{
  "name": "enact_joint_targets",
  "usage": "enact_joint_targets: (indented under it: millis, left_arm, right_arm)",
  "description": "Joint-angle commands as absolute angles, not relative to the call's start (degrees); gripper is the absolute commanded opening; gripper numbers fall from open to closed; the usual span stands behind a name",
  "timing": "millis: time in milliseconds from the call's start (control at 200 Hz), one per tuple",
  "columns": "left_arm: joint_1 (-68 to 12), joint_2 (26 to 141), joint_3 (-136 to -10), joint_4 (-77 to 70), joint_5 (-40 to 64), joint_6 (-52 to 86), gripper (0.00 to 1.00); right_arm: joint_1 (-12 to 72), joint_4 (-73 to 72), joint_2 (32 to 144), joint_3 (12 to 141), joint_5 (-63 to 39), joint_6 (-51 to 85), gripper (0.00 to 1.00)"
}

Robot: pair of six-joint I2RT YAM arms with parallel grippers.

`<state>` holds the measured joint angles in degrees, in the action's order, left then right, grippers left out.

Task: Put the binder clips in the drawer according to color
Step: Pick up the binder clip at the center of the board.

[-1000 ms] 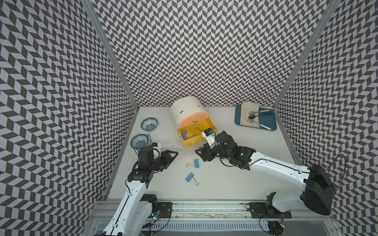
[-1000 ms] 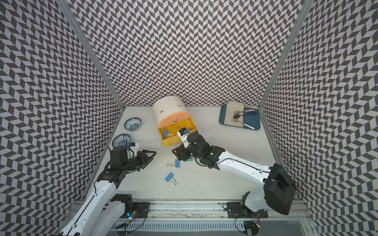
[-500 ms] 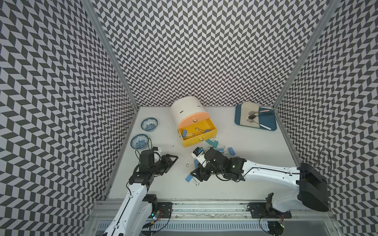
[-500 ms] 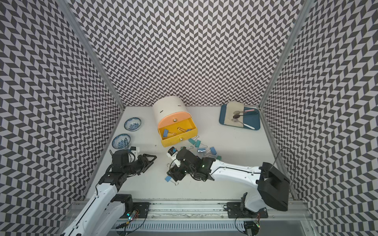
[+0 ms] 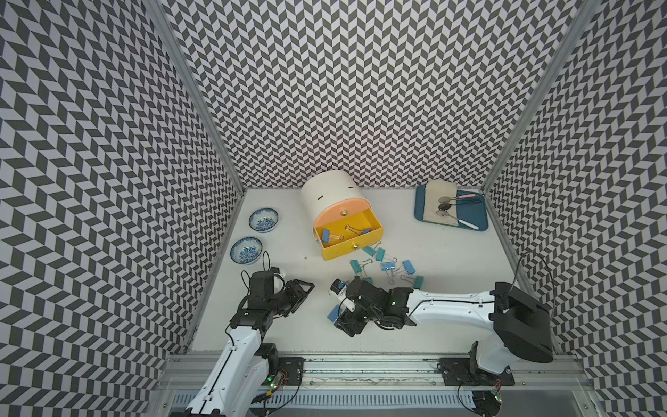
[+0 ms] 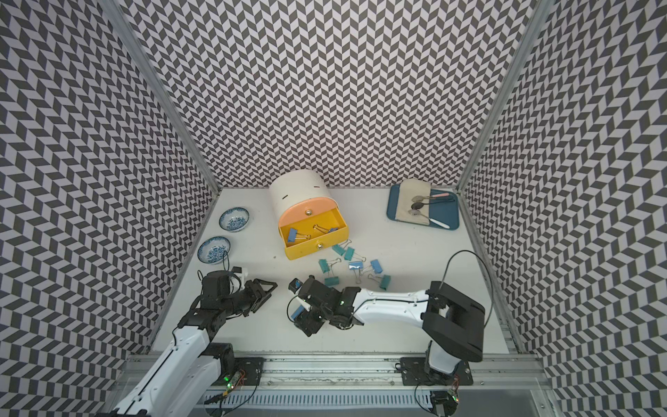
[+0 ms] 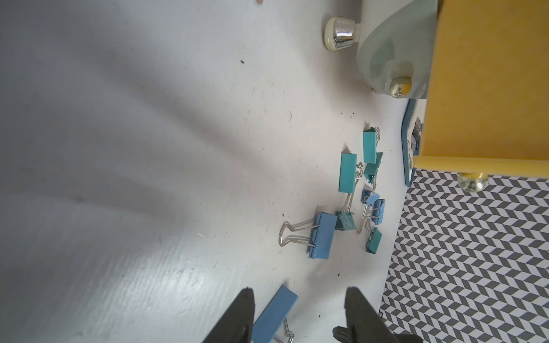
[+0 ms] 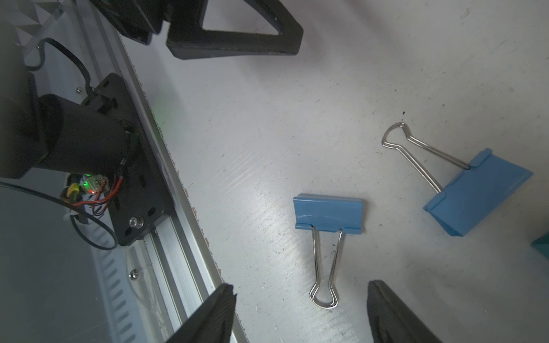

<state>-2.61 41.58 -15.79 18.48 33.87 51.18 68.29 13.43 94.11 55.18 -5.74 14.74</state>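
Observation:
The cream drawer cabinet (image 5: 334, 196) has its yellow drawer (image 5: 375, 234) pulled out, with blue binder clips (image 5: 327, 236) inside. Several teal and blue clips (image 5: 387, 266) lie scattered just in front of it. My right gripper (image 5: 347, 322) (image 8: 300, 311) is open, low over the table near the front. Its fingers stand either side of the wire handle of a blue clip (image 8: 328, 212) (image 5: 334, 313) without touching it. A second blue clip (image 8: 475, 193) lies beside that one. My left gripper (image 5: 301, 294) (image 7: 300, 311) is open and holds nothing.
Two blue-patterned bowls (image 5: 263, 220) (image 5: 246, 250) sit by the left wall. A blue tray (image 5: 472, 216) with a cloth and spoons is at the back right. The table's metal front rail (image 8: 178, 237) runs close to my right gripper.
My right arm has swung from the open drawer back toward the table's front and come down over a blue clip, uncovering the scattered clips. The left arm has drawn back slightly.

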Motion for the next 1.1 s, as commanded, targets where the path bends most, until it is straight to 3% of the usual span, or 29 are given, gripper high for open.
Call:
enact_joint_targets:
  millis: [0,1092]
  left_arm:
    - [-2.7,41.0,-15.5,16.8,33.3,51.3,0.53]
    - [-2.6,41.5,-15.8,15.9,32.6,52.6,0.54]
  right_arm:
    - [68.7,13.0,95.8,57.2,-4.2,12.8,0.75]
    - [69.1,18.1,109.9,70.1,1.2,8.7,0.75]
